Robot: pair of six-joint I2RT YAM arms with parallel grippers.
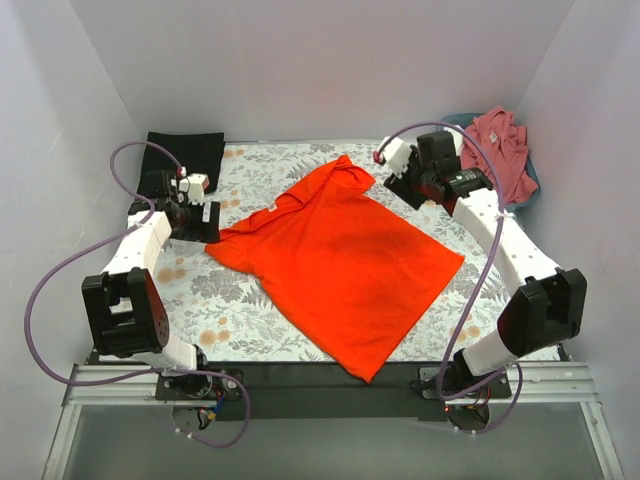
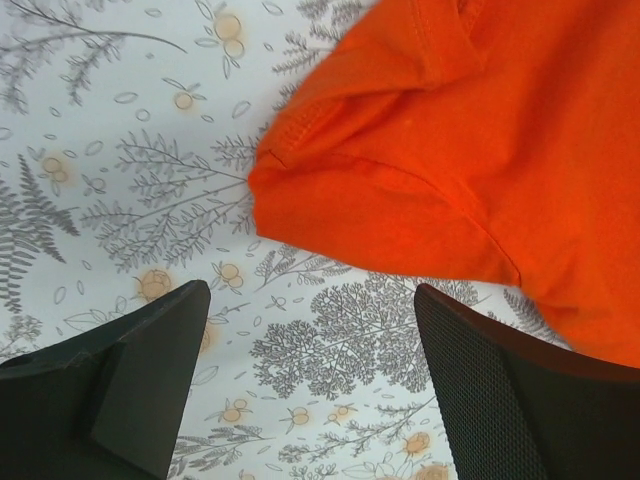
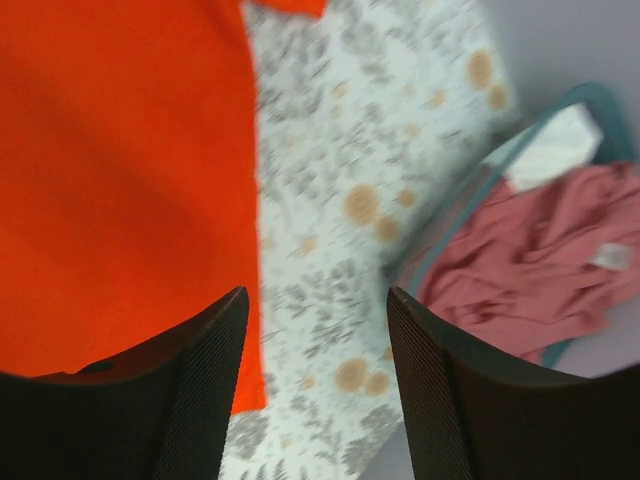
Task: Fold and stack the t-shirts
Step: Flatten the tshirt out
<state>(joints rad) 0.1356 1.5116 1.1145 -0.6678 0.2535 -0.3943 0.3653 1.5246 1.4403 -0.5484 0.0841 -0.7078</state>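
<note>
A bright orange-red t-shirt (image 1: 340, 262) lies spread flat and skewed on the floral table cover. A black folded t-shirt (image 1: 186, 152) sits at the back left corner. A dusty-pink t-shirt (image 1: 504, 148) lies crumpled in the basket at the back right. My left gripper (image 1: 203, 222) is open and empty beside the orange shirt's left sleeve (image 2: 370, 210). My right gripper (image 1: 398, 185) is open and empty above the cover near the shirt's right edge (image 3: 120, 180). The pink shirt (image 3: 520, 265) also shows in the right wrist view.
A blue-grey plastic basket (image 1: 533, 175) stands at the back right, its rim (image 3: 455, 215) seen from the right wrist. The floral cover (image 1: 280, 165) spans the table. White walls enclose the left, back and right sides.
</note>
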